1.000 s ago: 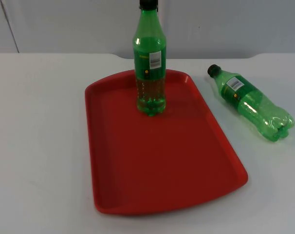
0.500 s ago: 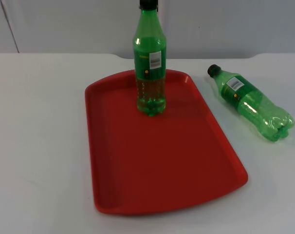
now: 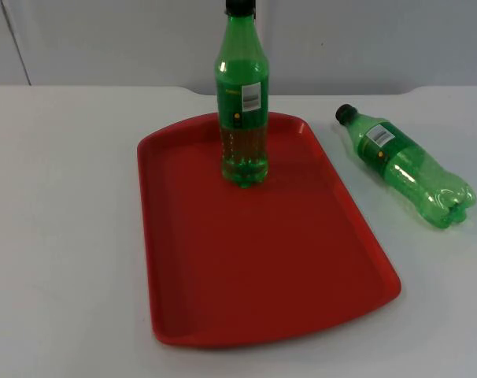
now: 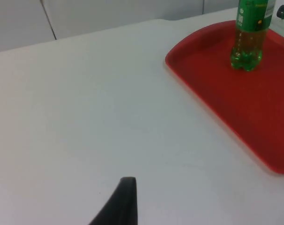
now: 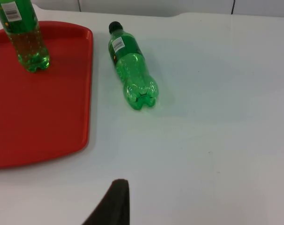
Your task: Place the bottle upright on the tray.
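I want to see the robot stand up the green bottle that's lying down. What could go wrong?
The lying bottle is round and rests on the bare table beside the tray, so a nudge from a fingertip might roll it away. The standing bottle on the tray is tall and narrow; an arm bringing the second one over could knock it down. The clear plastic also looks slick, so it might slip while being turned upright.

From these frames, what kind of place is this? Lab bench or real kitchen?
Most likely a lab test bench, not a kitchen: a bare white table ending at a grey partition wall, with staged props: a red tray, one green bottle standing on it and another lying beside it.
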Available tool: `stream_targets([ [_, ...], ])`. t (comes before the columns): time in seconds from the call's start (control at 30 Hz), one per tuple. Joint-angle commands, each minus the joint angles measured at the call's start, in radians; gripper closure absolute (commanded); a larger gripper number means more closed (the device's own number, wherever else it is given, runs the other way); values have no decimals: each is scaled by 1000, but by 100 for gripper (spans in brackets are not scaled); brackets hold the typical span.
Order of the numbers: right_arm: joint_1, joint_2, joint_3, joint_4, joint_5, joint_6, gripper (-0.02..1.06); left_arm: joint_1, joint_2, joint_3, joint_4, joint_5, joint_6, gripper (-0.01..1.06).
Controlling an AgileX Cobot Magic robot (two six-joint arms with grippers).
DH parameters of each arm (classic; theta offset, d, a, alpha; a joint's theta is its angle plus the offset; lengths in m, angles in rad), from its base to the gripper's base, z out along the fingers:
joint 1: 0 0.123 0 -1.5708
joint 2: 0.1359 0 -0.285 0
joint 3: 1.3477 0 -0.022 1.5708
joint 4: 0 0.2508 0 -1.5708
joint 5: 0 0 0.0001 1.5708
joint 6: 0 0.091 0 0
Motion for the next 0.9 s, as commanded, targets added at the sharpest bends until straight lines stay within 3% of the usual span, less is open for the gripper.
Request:
stream_targets([
  [0.0,-8,-2,2,-6,-4,1,-1,-6,-4,6,-11,2,3,0],
  [0.87,-8,-2,2,-6,-4,1,-1,-6,-4,12,-17,8,7,0],
])
